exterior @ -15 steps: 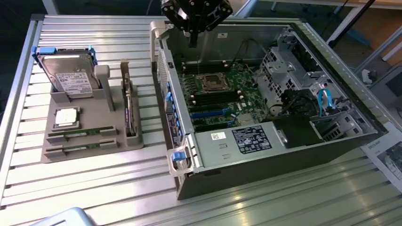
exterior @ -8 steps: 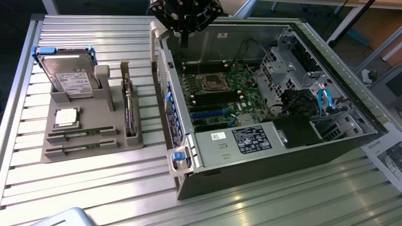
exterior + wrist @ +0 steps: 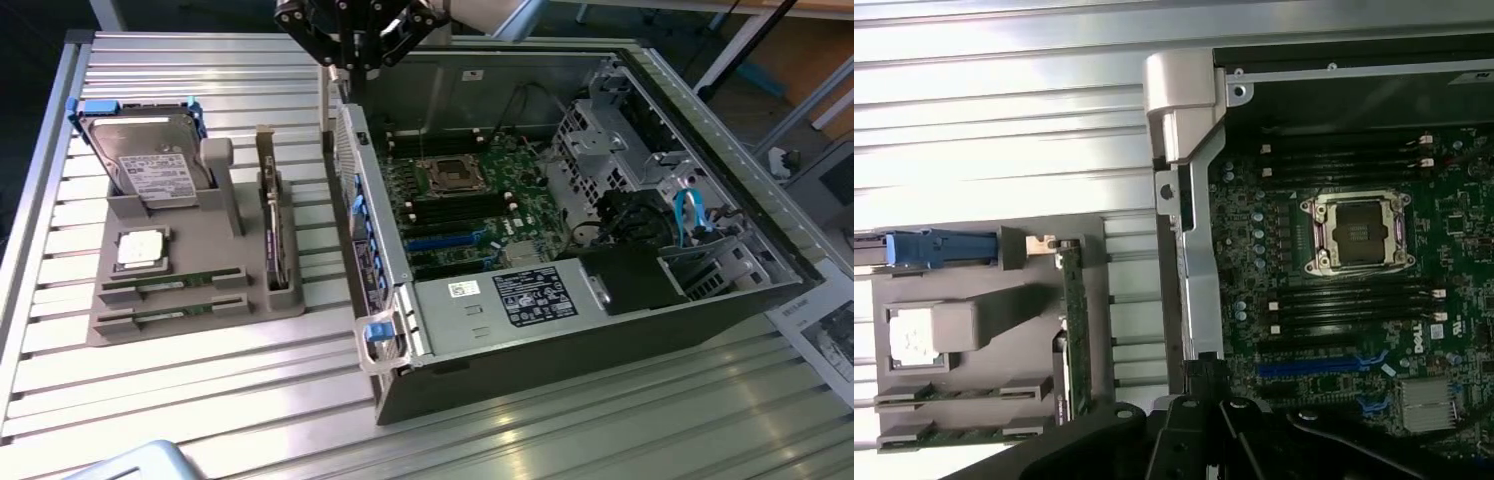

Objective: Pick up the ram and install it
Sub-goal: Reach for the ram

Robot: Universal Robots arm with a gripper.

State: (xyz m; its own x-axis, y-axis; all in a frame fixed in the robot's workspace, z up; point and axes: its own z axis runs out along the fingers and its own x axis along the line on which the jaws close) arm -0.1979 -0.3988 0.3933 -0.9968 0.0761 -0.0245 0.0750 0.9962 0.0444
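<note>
Gripper clenched, empty, hung over PC case wall, well apart from ram lying in gray tray front slot. Risk: if fingers stayed shut they'd prob. jab the stick, not straddle it. 2nd stick lay just beside, easy mix-up.

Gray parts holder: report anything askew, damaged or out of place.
Nothing stands out. The hard drive, processor chip and ram sticks sit squarely in their places on the gray parts holder.

Closed hand, fingertips downward.
</note>
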